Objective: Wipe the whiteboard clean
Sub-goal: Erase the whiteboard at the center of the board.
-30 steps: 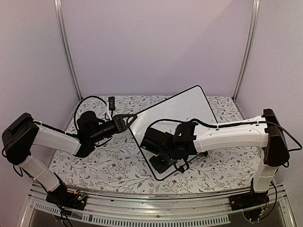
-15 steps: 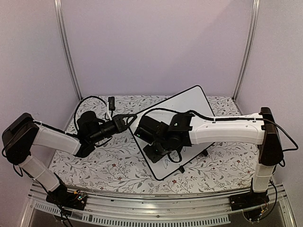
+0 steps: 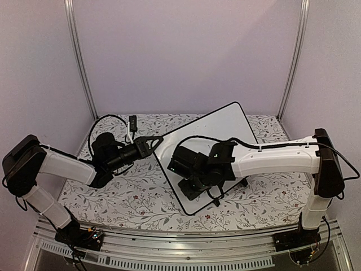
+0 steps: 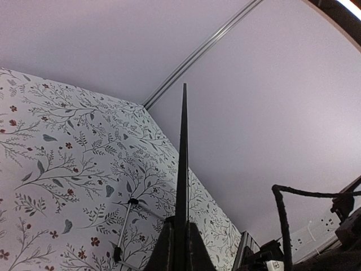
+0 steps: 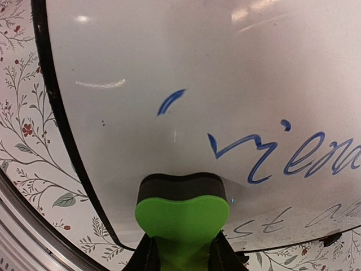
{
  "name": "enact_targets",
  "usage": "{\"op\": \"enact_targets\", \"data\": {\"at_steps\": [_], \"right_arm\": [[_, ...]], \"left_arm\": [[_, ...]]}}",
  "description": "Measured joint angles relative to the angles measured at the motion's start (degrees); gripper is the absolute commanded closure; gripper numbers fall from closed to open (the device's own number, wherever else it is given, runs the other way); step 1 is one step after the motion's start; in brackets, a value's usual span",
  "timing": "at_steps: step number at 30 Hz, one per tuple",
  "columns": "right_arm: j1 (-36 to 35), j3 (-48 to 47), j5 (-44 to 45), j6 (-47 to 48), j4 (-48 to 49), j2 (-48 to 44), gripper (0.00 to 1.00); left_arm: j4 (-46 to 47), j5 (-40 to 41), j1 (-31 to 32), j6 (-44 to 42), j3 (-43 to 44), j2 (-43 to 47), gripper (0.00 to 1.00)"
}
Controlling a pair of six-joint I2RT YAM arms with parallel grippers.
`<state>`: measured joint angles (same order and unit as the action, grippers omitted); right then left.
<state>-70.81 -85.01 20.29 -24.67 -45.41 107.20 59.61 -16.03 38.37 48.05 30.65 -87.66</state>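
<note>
The whiteboard (image 3: 220, 127) lies askew on the table (image 3: 130, 200), right of centre, its left edge pinched in the left gripper's (image 4: 180, 251) closed jaws, while the right gripper (image 5: 181, 254) — jaws clamped on a green eraser (image 5: 181, 217) — presses it onto the board's near-left part, beside blue writing (image 5: 265, 152).

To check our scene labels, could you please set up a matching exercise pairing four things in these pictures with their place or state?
Things:
1. eraser
2. whiteboard
3. blue writing
4. tablecloth

Places or states:
A. flower print, lying beneath the whiteboard
B. edge pinched by the left gripper
C. on the whiteboard's face, not yet wiped
D. green, held in the right gripper

Pairs: 1-D, 2-B, 3-C, 4-A.
</note>
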Motion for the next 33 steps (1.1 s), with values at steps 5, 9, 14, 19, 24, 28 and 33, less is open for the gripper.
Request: {"op": "enact_targets", "data": {"at_steps": [5,9,14,19,24,28,33], "right_arm": [[0.1,-3.9,0.8,0.4,-2.6,1.7,1.00],[0.8,-8.4,2.4,1.7,-3.9,3.3,1.00],[2.3,-11.3,3.7,3.4,-3.5,3.7,1.00],[2.5,-11.4,3.8,4.0,-3.4,3.8,1.00],[2.5,-7.0,3.6,3.7,-0.2,2.0,1.00],[2.2,-1.2,2.9,2.8,0.4,-0.4,1.00],[1.8,2.7,1.7,1.6,0.4,-1.9,1.00]], "left_arm": [[0.1,0.0,0.0,0.0,0.0,0.0,1.00],[0.1,0.1,0.0,0.0,0.0,0.0,1.00],[0.0,0.1,0.0,0.0,0.0,0.0,1.00],[0.0,0.1,0.0,0.0,0.0,0.0,1.00],[-0.3,0.3,0.0,0.0,0.0,0.0,1.00],[-0.3,0.2,0.0,0.0,0.0,0.0,1.00],[-0.1,0.0,0.0,0.0,0.0,0.0,1.00]]}}
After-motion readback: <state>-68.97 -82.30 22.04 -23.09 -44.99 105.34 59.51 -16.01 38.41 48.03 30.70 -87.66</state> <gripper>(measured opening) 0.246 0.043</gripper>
